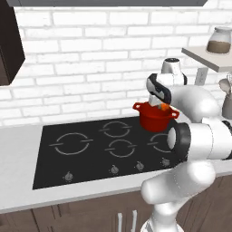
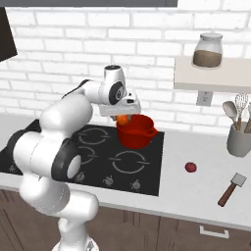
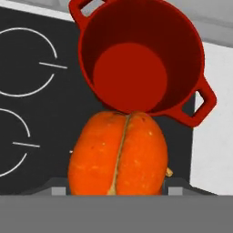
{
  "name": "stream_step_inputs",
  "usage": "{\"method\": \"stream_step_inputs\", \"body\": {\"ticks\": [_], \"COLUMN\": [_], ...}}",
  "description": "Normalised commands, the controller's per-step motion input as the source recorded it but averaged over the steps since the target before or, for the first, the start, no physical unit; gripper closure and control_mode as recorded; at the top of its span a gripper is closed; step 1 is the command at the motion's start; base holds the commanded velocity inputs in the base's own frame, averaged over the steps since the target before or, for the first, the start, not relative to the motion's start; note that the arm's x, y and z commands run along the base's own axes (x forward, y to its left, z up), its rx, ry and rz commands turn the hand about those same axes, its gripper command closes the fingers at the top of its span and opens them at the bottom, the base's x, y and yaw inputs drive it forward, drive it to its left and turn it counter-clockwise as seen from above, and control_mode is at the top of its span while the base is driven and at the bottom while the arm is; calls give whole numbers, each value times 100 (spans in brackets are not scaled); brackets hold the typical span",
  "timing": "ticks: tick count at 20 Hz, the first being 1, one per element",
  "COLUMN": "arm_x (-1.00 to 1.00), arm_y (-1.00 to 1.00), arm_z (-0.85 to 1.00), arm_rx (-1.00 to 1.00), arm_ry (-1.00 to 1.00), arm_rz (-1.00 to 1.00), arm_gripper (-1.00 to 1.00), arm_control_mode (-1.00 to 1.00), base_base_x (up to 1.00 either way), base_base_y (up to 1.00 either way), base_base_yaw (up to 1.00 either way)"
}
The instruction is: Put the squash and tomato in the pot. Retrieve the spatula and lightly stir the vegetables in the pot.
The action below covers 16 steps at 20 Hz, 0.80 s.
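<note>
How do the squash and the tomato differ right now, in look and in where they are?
The squash is orange, ribbed and elongated; the tomato is dark red, round and much smaller. The squash is held in the gripper above the red pot; the tomato lies alone on the grey counter, right of the cooktop. Neither is in the pot yet.

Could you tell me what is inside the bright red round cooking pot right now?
The bright red round cooking pot shows a bare red bottom; the orange ribbed squash, held in the gripper, covers its near rim.
</note>
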Motion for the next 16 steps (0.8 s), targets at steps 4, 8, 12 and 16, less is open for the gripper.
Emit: {"method": "stream_step_inputs", "body": {"ticks": [4,8,12,16], "arm_x": [92,95,80,59], "arm_y": [-6,-9,-7,-32], "arm_z": [-46,-28,-44,-39], "arm_rx": [-1,0,0,0], "arm_ry": [8,7,6,0], "arm_rz": [0,0,0,0], "arm_gripper": [100,100,100,100], "arm_control_mode": [-100,-100,-100,-100], "base_base_x": [0,0,0,0], "base_base_y": [0,0,0,0], "base_base_yaw": [0,0,0,0]}}
